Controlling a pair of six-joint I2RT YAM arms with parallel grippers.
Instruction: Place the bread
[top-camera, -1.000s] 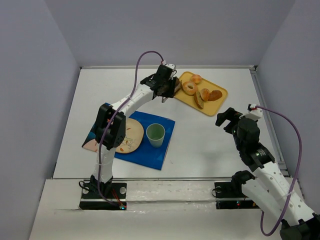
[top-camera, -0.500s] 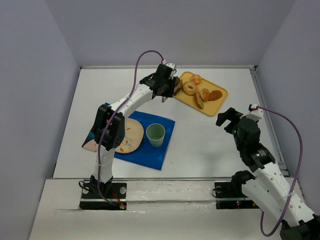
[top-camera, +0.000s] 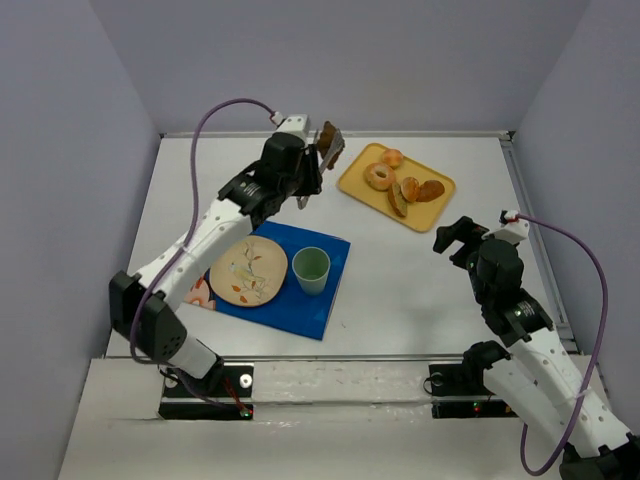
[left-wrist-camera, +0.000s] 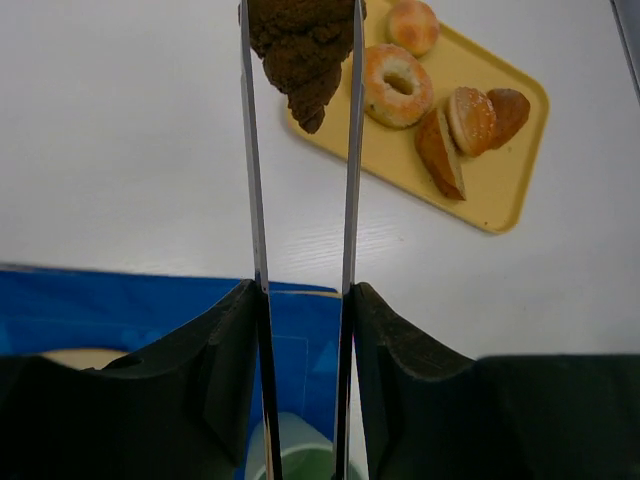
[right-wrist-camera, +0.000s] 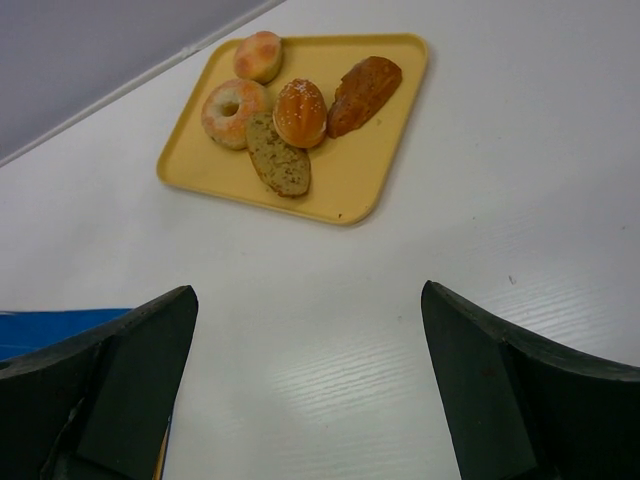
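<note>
My left gripper (top-camera: 325, 150) is shut on a dark brown bread (left-wrist-camera: 303, 45), held in the air left of the yellow tray (top-camera: 360, 186); the bread also shows in the top view (top-camera: 330, 143). The tray holds a doughnut (top-camera: 378, 177), a small round bun (top-camera: 393, 157) and several other breads (top-camera: 417, 190). The patterned plate (top-camera: 247, 271) lies on the blue mat (top-camera: 328, 292), below and left of the held bread. My right gripper (top-camera: 458, 236) is open and empty over the table, right of the mat.
A green cup (top-camera: 311, 269) stands on the blue mat right of the plate; its rim shows in the left wrist view (left-wrist-camera: 300, 452). The tray also shows in the right wrist view (right-wrist-camera: 352, 175). White walls ring the table.
My left arm lifted the dark bread off the tray's left end and swung back to the left with it. The right arm has hardly moved.
</note>
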